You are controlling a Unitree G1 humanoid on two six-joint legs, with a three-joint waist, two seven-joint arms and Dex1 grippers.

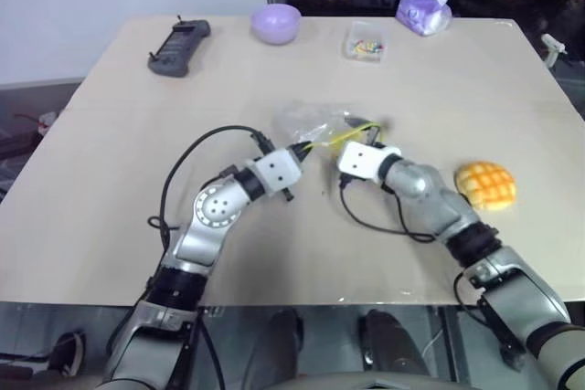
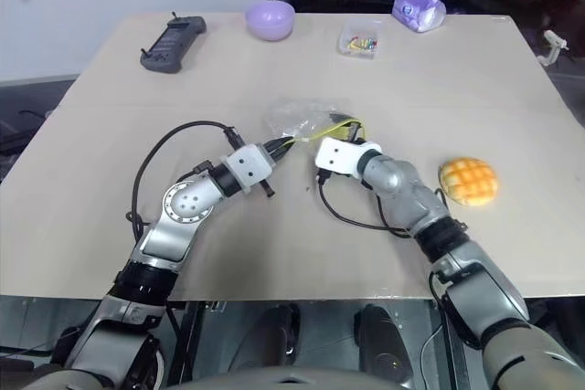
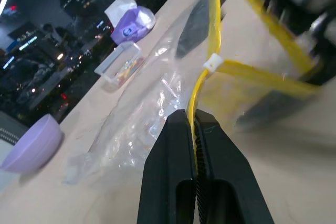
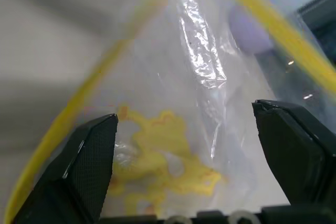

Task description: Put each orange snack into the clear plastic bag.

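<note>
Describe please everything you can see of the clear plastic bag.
The clear plastic bag is a thin, crinkly transparent pouch with a yellow seal strip along its mouth and a yellow print on its film. It lies near the middle of the table, its mouth pulled open toward the robot. The left gripper has its fingers shut on one side of the yellow strip. The right gripper has its fingers spread wide at the mouth, with the film between them. Nothing orange shows inside the bag.

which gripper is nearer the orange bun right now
Right. The right gripper is at the clear plastic bag, with the orange bun on the table off to its right. The left gripper pinches the bag's yellow strip, farther from it.
</note>
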